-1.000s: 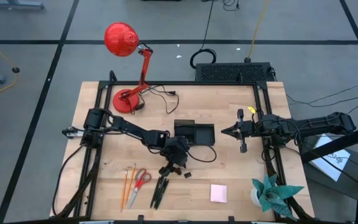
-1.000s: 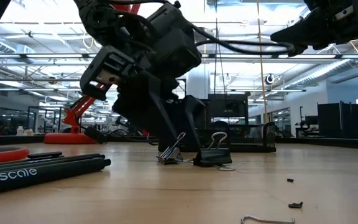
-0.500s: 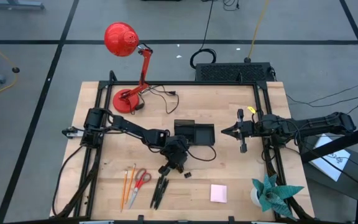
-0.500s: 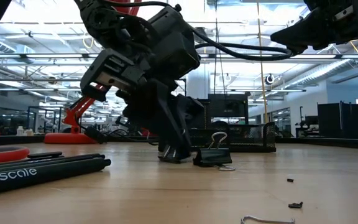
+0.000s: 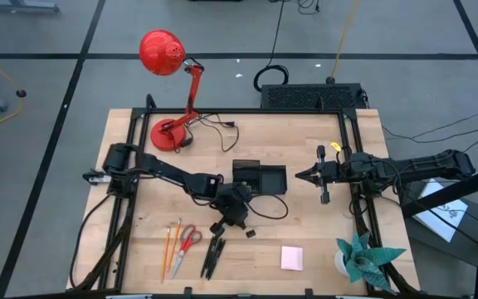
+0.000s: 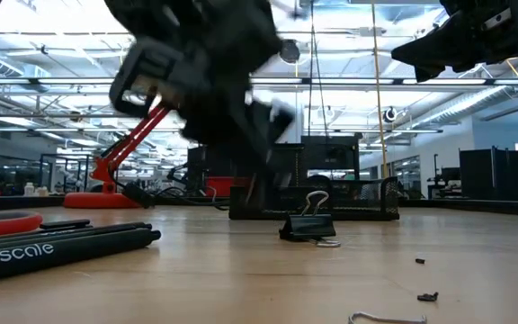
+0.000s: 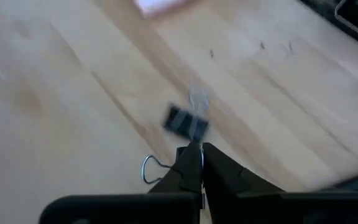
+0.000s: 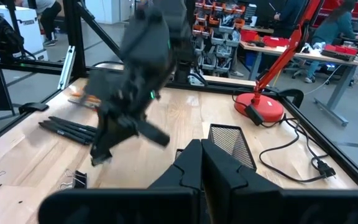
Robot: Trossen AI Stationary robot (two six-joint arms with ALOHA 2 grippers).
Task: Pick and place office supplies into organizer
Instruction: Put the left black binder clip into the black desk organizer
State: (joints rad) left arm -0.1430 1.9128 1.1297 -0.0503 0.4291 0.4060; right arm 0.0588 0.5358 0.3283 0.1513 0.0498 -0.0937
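My left gripper [image 7: 197, 149] is shut on a small black binder clip, a little above the wood near the table's middle [image 5: 222, 224]; in the low view it is a blur [image 6: 259, 180]. A second clip [image 7: 185, 121] lies on the table just beyond it [image 6: 308, 225]. The black mesh organizer [image 5: 260, 178] stands behind them. Orange pencils [image 5: 170, 249], red-handled scissors [image 5: 187, 241], black pens [image 5: 214, 256] and a pink sticky pad [image 5: 292, 257] lie near the front edge. My right gripper [image 5: 299, 175] hangs shut, right of the organizer. My left gripper pinches the binder clip between its two shut fingers, slanting down from the table's left. One wire handle loop [image 7: 148, 169] sticks out beside the fingers; the clip's body is hidden between them. The clip is lifted clear of the table.
A red desk lamp [image 5: 168, 83] stands at the far left, its cord trailing on the wood. A teal paper plant [image 5: 363, 259] sits at the near right corner. Small dark bits and a bent wire [image 6: 385, 317] lie on the wood. Black frame rails run along both sides.
My left gripper has shut on one of the two clips and risen with it, rolling slightly. That clip has left the table; the other clip stays where it was.
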